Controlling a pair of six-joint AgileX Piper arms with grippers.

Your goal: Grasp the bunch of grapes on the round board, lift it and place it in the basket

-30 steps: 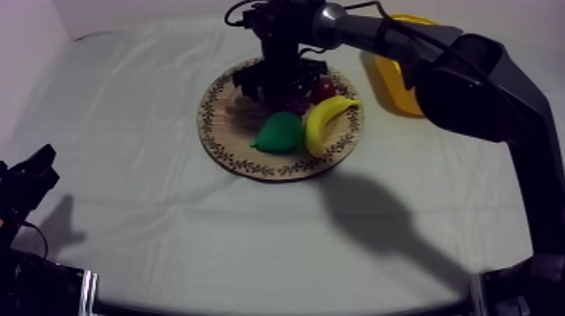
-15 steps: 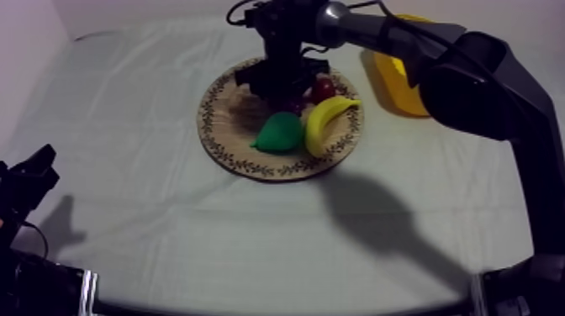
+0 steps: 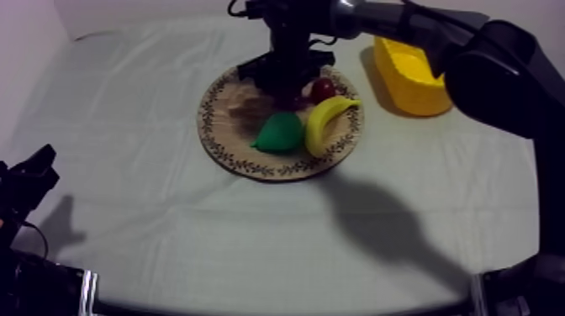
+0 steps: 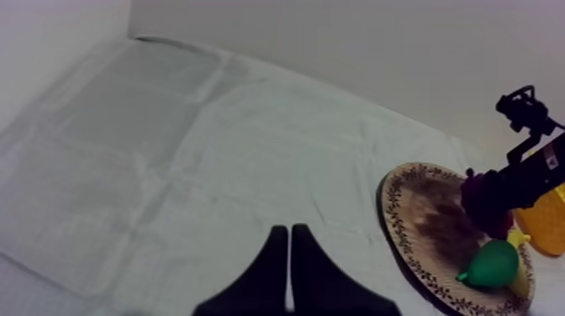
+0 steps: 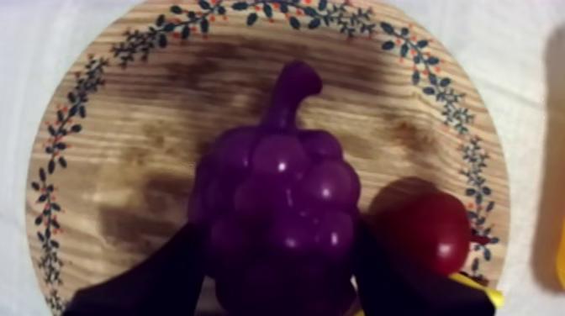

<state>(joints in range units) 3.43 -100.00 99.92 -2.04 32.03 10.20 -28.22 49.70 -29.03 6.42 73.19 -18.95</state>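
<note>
A grey-white clothed table [image 3: 168,210] fills the scene as the robot's right arm [image 3: 504,76] reaches in from the upper right of the frame over the round wooden board [image 3: 220,143] at upper centre. The yellow basket [image 3: 412,80] waits just right of the board, near it but not touching. A banana [image 3: 328,122] and a green pear [image 3: 279,133] lie side by side on the board's near half. The bunch of grapes [image 5: 282,210] sits over the middle of the board, stem pointing away, with the right gripper [image 3: 284,82] closed round it, one black finger on each flank. Whether the bunch is clear of the wood cannot be told. A small red fruit [image 5: 433,231] rests just beside the grapes, close to one finger. At lower left the left gripper [image 4: 288,244] idles with its fingers pressed together on nothing. The carry likely calls for a straight rise first, so that the bunch clears the red fruit and the banana. A level sweep right should follow, with release only once it is over the basket's hollow, not its rim.
</note>
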